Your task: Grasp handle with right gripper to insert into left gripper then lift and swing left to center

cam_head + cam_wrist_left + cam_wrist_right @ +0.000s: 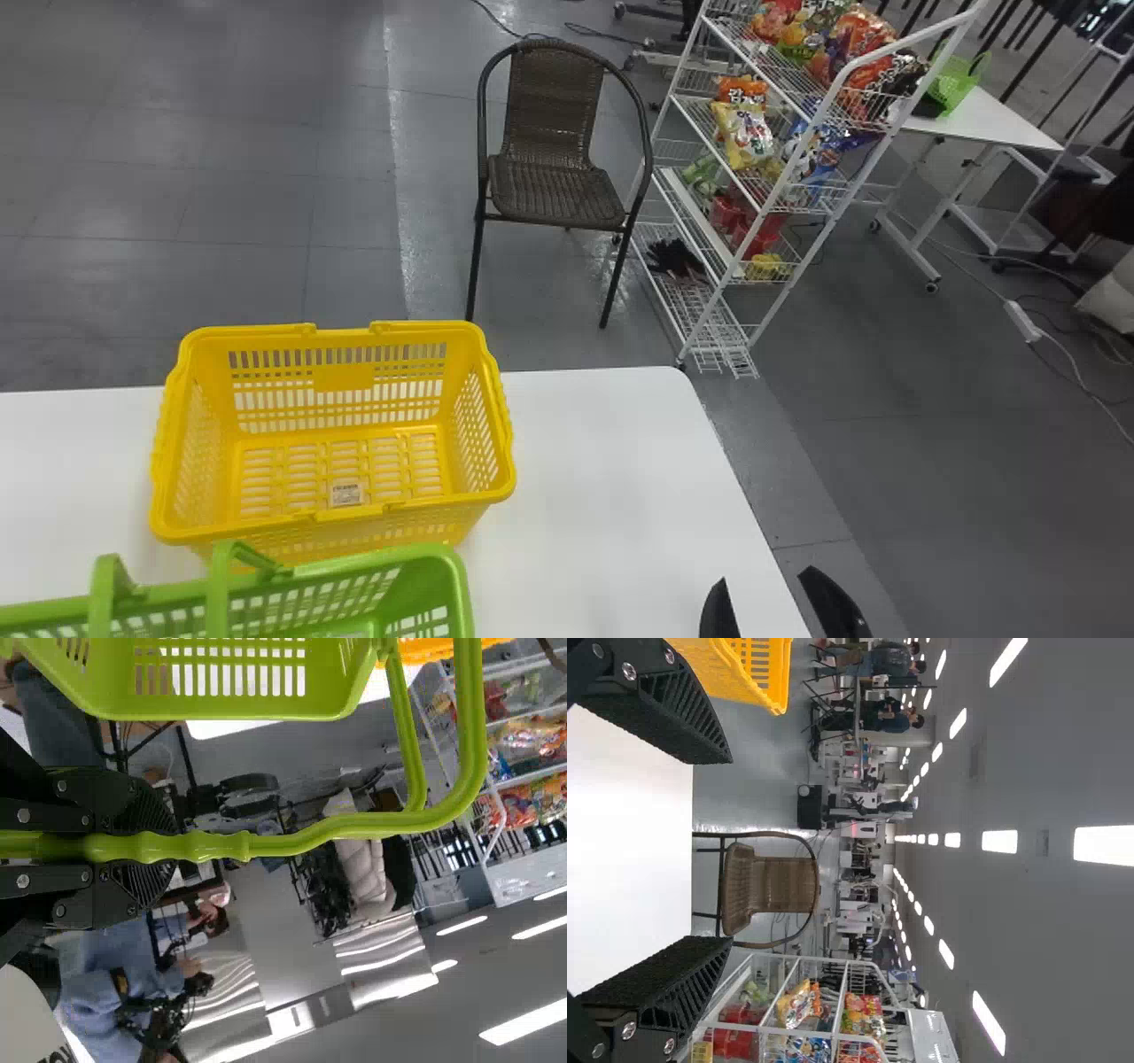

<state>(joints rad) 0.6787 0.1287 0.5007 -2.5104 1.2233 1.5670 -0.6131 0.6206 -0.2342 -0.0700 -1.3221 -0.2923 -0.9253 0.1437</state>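
1. Nearest, the left gripper [164,847] has its fingers closed around the handle [354,826] of the green basket [425,580].
2. That basket sits toward the near left of the head view, in front of the yellow one; whether it rests on the counter [602,496], I cannot tell.
3. The right gripper [764,578] has its fingers spread apart near the counter's right edge, one over the white top and the other past the edge, with nothing between them.
4. The yellow basket [345,337] stands upright on the counter, by its far edge, a pale label on its floor.
5. Beyond the far edge is a brown woven chair [558,190].
6. Past the far right corner, a white wire rack [709,315] holds snack bags [744,133].
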